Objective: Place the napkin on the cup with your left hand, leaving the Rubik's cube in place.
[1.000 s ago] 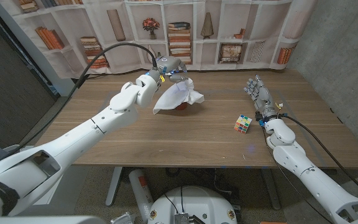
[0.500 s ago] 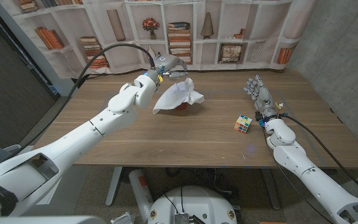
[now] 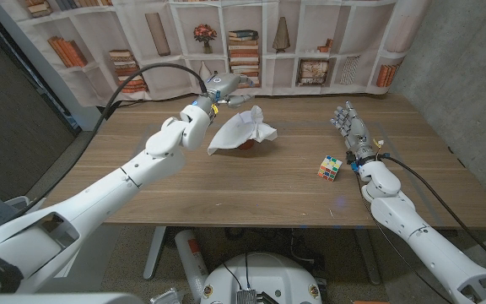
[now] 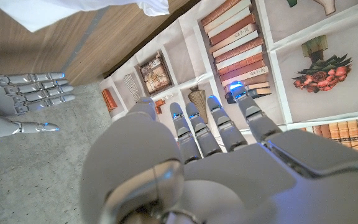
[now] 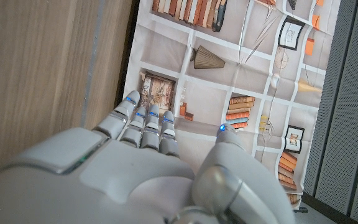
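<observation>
Lifted off the napkin (image 3: 241,128), the left hand (image 3: 228,84) now hovers behind it, fingers spread, empty. Loosely draped, the napkin may slide off the cup (image 3: 247,144).

This looks like a robot test lab. A wooden table (image 3: 226,181) stands before a printed bookshelf backdrop (image 3: 251,42), hung like a curtain. A bare concrete wall (image 3: 462,76) rises beside the table's right edge.
</observation>
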Motion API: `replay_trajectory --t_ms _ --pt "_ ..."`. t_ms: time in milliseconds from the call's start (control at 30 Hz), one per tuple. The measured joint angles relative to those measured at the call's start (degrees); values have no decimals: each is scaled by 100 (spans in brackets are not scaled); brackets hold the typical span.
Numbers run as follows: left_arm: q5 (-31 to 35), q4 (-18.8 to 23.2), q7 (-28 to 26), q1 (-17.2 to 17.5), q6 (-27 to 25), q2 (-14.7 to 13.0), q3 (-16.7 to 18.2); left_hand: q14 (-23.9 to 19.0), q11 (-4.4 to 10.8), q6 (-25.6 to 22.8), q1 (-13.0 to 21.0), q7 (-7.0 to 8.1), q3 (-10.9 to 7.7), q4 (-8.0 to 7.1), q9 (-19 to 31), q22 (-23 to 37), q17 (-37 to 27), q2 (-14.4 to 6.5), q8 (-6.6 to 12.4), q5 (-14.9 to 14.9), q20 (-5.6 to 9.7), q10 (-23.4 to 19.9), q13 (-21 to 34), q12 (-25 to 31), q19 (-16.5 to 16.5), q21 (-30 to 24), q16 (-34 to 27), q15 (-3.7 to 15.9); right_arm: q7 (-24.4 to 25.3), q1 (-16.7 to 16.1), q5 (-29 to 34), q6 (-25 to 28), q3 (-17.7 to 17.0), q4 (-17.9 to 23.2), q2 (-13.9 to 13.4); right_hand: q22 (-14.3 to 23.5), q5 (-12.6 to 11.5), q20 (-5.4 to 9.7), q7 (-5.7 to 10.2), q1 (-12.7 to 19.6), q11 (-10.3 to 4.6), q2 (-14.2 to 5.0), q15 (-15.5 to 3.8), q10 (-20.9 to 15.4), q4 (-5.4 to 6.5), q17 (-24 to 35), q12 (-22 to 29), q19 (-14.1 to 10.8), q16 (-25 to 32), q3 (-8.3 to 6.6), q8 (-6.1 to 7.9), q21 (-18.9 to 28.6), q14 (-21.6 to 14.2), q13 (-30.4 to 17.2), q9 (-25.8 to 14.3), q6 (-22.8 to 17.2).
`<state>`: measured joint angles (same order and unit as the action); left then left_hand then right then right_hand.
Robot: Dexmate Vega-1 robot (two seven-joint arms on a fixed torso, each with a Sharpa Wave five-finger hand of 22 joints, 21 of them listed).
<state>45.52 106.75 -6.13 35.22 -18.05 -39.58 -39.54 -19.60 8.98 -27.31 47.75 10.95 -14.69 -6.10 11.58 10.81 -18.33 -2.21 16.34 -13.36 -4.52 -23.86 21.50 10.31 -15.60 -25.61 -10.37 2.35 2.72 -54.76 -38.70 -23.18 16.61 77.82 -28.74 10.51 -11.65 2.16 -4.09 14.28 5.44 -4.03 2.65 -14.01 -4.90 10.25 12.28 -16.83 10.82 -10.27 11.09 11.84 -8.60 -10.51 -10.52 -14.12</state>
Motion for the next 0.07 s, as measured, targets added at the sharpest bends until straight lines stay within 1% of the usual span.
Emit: replay_trajectory --t_ms 67 --pt "-11 -19 -63 10 17 10 8 17 0 0 31 0 -24 -24 3 0 0 -31 -4 0 -21 0 -19 0 21 38 0 17 1 11 1 3 5 -12 7 0 0 0 0 0 0 0 0 0 0 0 0 0 0 0 0 0 0 0 0 0"
